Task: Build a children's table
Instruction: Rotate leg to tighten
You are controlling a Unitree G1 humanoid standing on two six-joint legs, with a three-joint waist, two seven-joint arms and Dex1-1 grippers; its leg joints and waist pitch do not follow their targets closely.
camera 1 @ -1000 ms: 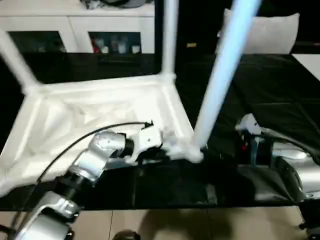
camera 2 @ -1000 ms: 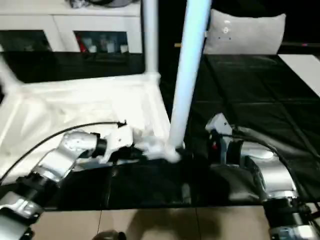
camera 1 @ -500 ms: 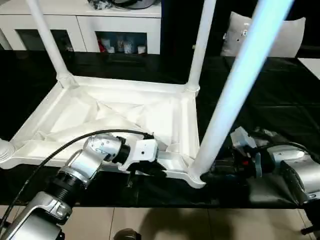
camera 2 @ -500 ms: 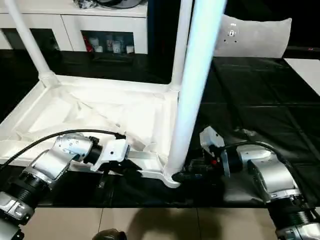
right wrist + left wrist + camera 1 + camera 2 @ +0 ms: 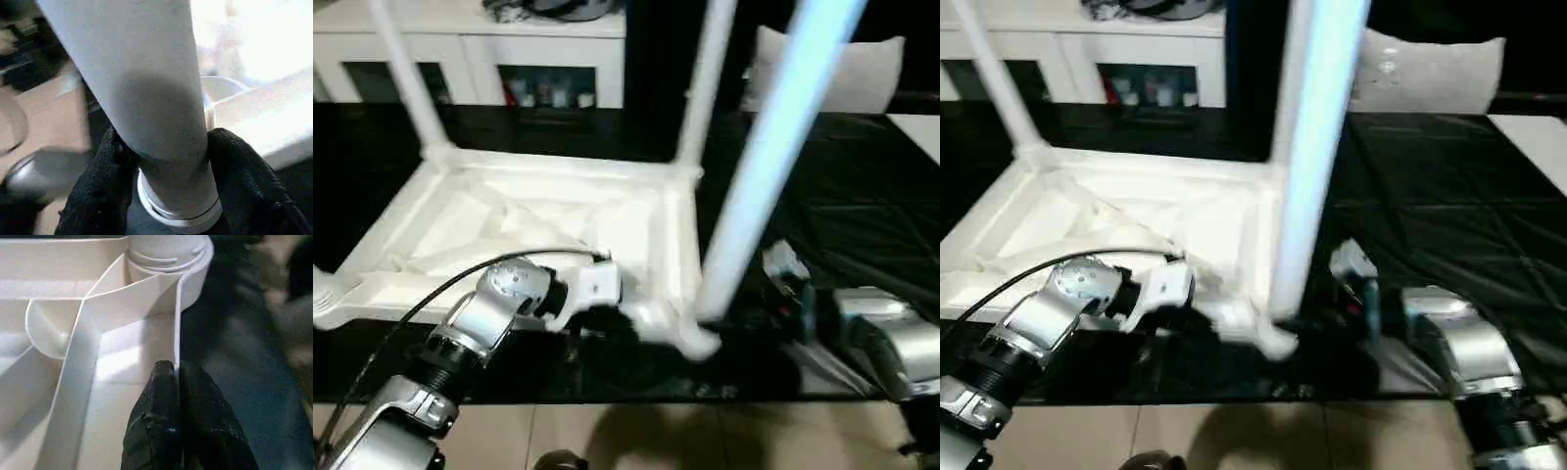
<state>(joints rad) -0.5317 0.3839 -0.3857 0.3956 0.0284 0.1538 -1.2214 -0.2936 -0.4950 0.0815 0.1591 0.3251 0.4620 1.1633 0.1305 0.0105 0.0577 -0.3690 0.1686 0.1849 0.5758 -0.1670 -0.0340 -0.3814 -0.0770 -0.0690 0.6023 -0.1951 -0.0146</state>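
Upturned children's table (image 5: pixel 538 220) lies before the cabinet (image 5: pixel 460 44), cushion (image 5: pixel 847 73) right.

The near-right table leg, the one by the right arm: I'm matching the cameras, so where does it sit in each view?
Left eye view: the near-right leg slants up right of centre.
Right eye view: it stands at centre.
Left wrist view: its base sits in the corner socket.
Right wrist view: it runs between the black fingers.
Shared landmark: that corner socket.

black work surface (image 5: pixel 862 186), upturned children's table (image 5: pixel 538 220) on it
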